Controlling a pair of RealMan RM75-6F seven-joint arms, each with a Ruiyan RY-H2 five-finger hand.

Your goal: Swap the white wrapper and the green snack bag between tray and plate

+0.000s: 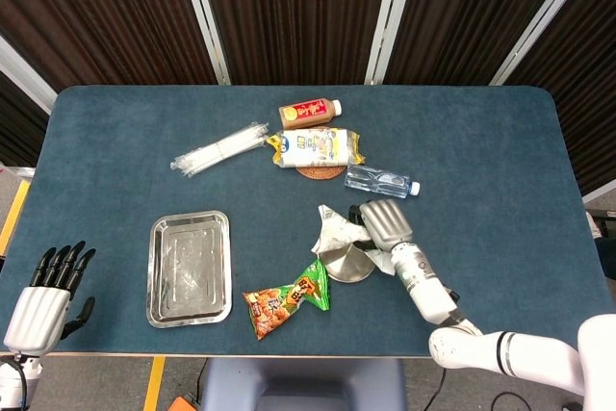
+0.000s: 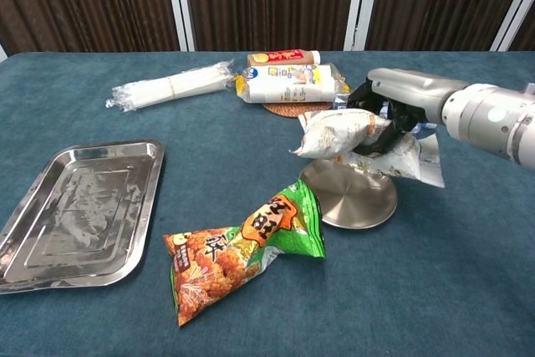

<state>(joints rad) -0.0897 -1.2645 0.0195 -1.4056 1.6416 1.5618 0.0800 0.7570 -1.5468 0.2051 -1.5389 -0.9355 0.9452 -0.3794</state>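
My right hand (image 1: 385, 225) (image 2: 399, 99) grips the crumpled white wrapper (image 1: 334, 231) (image 2: 343, 132) and holds it in the air just above the round metal plate (image 1: 348, 265) (image 2: 349, 198). The green and orange snack bag (image 1: 288, 297) (image 2: 238, 248) lies flat on the blue table, its green end touching the plate's left rim. The rectangular steel tray (image 1: 190, 268) (image 2: 77, 211) stands bare at the left. My left hand (image 1: 50, 286) hangs off the table's front left corner with its fingers spread and nothing in it.
At the back lie a bundle of clear straws (image 1: 219, 149) (image 2: 170, 84), a brown sauce bottle (image 1: 310, 113), a white and yellow packet (image 1: 316, 147) (image 2: 288, 84) on a cork coaster, and a water bottle (image 1: 381, 181).
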